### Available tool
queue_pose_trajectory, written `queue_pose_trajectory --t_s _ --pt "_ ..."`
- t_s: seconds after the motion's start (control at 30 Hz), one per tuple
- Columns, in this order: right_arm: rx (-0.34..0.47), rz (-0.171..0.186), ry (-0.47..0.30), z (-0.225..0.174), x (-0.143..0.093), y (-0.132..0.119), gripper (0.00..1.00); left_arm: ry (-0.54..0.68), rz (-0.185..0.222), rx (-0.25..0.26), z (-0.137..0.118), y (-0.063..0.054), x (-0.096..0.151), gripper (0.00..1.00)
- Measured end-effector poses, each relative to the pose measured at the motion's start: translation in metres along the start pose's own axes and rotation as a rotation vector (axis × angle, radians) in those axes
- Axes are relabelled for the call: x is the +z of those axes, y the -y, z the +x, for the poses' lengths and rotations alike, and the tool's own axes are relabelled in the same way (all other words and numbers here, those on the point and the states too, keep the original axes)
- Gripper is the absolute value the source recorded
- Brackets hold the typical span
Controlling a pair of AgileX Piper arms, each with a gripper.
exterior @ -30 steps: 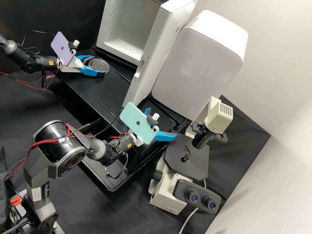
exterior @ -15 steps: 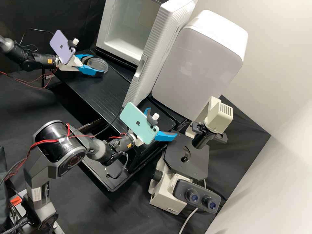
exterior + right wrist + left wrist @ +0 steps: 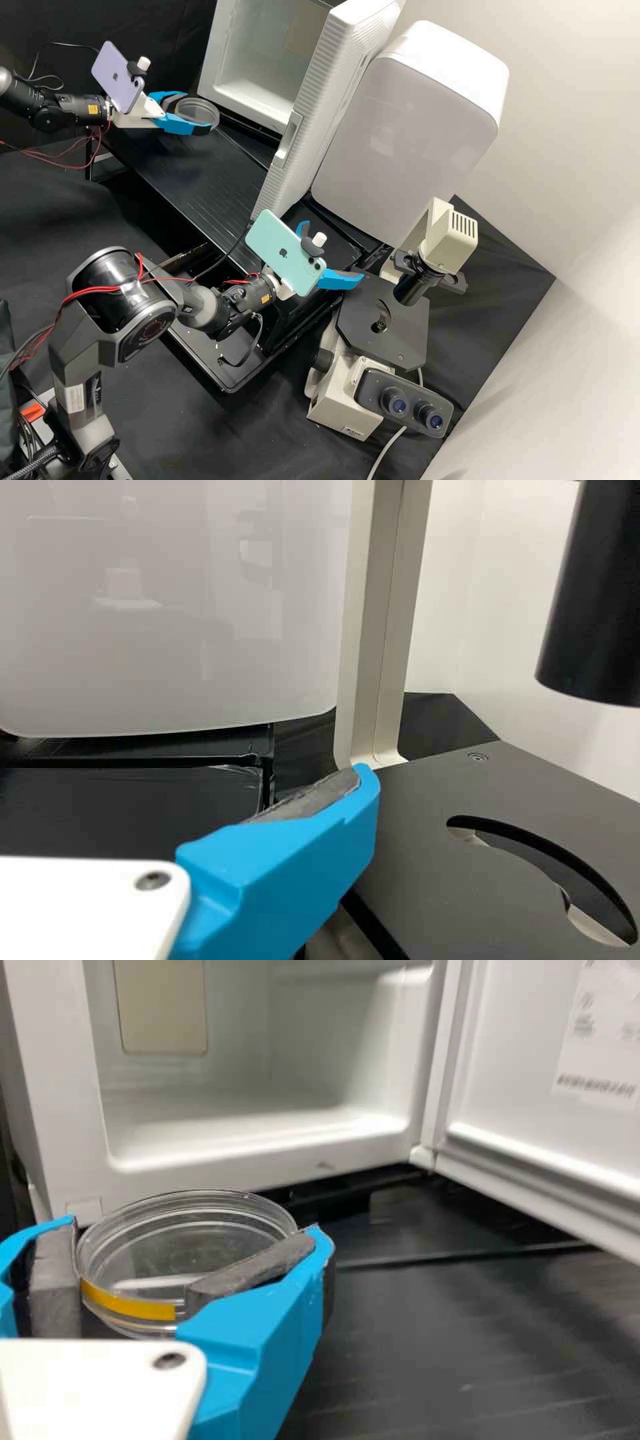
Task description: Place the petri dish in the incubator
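Note:
The clear petri dish (image 3: 198, 111), with a yellow band on its side, is held above the black bench in front of the incubator. My left gripper (image 3: 181, 115) is shut on it, pads pressing both sides of the dish (image 3: 178, 1248). The white incubator (image 3: 257, 57) stands with its door (image 3: 320, 100) swung open, and its bare white chamber (image 3: 260, 1125) faces the dish. My right gripper (image 3: 341, 278) hovers beside the microscope stage (image 3: 480, 830), open and holding nothing; one blue finger (image 3: 300, 845) shows in the right wrist view.
A microscope (image 3: 377, 380) stands at the bench's front right. A large white housing (image 3: 413, 127) rises behind it, next to the open door (image 3: 540, 1110). A raised black ribbed platform (image 3: 200, 180) runs in front of the incubator. Red wires hang off both arms.
My left gripper has lifted the petri dish off the platform and carried it up and back, nearer the incubator's opening. The right arm has stayed put.

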Motion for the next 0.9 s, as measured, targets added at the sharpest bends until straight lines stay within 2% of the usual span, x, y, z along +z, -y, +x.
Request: queue_pose_trajectory --t_s 0.17,0.57,0.7,0.8,0.9 --pt "0.0 0.0 0.0 0.0 0.0 0.0 1.0 0.013 0.001 0.02 -0.003 -0.006 0.004 0.0" --pt "0.0 0.0 0.0 0.0 0.0 0.0 1.0 0.102 0.009 0.056 -0.001 -0.019 0.033 0.0" --pt "0.0 0.0 0.0 0.0 0.0 0.0 1.0 0.121 0.044 0.077 0.001 -0.024 0.041 0.0" --pt "0.0 0.0 0.0 0.0 0.0 0.0 1.0 0.122 0.047 0.103 0.003 -0.031 0.046 0.0" --pt "0.0 0.0 0.0 0.0 0.0 0.0 1.0 0.106 0.048 0.106 0.006 -0.038 0.047 0.0"
